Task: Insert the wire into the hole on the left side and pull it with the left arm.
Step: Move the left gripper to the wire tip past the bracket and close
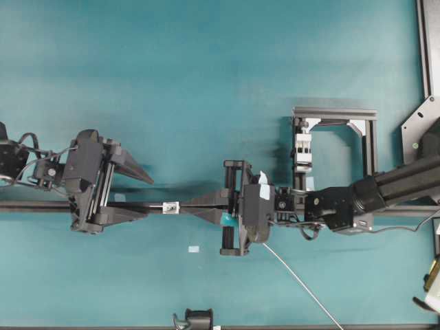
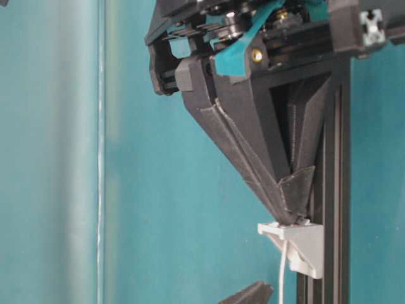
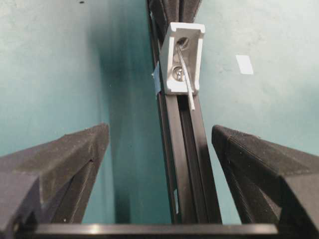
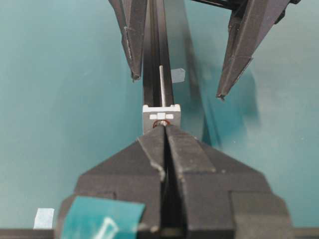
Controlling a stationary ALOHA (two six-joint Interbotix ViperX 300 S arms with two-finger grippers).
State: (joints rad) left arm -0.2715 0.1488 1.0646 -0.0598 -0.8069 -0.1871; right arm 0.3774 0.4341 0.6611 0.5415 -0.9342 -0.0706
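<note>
The small white-silver block [image 1: 170, 207] sits on a black rail. The wire [image 3: 185, 69] comes out through its hole [image 3: 182, 45], and the stiff tip [image 4: 162, 84] pokes out on the left arm's side. My right gripper [image 4: 162, 127], with teal tape, is shut on the wire with its tips against the block [image 4: 161, 113]. The rest of the wire [image 1: 302, 285] trails behind it toward the table's front. My left gripper [image 3: 159, 130] is open, its fingers [image 3: 75, 164] astride the rail a short way from the wire tip, touching nothing.
The black rail [image 1: 34, 205] runs across the table under both grippers. A black frame with a white clamp piece [image 1: 302, 148] stands behind the right arm. A small white tape patch [image 1: 193, 249] lies on the teal mat. Black brackets [image 1: 419, 124] line the right edge.
</note>
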